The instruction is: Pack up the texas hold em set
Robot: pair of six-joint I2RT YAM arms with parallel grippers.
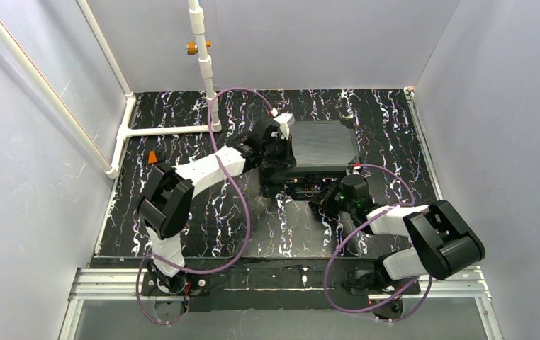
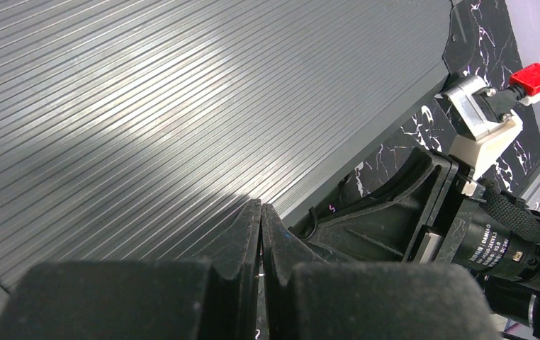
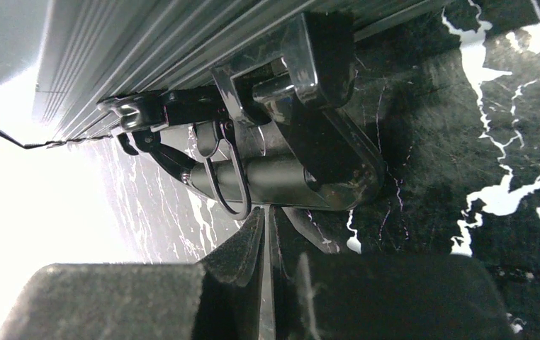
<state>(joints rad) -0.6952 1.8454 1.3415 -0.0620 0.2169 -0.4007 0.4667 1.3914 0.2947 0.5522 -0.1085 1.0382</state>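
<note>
Case (image 1: 320, 149) lies shut mid-table (image 1: 203, 234), toward the far edge, no chips showing; my left gripper (image 2: 261, 212), closed and empty, is at its lid (image 2: 147, 106), and my right gripper (image 3: 266, 219), closed and empty, is by its handle (image 3: 274, 180); latching probably remains.

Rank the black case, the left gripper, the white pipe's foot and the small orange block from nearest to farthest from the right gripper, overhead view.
1. black case: its front edge is just beyond the right gripper.
2. left gripper: at the case's left end.
3. white pipe's foot: farther left, toward the back.
4. small orange block: farthest, near the left wall.
</note>
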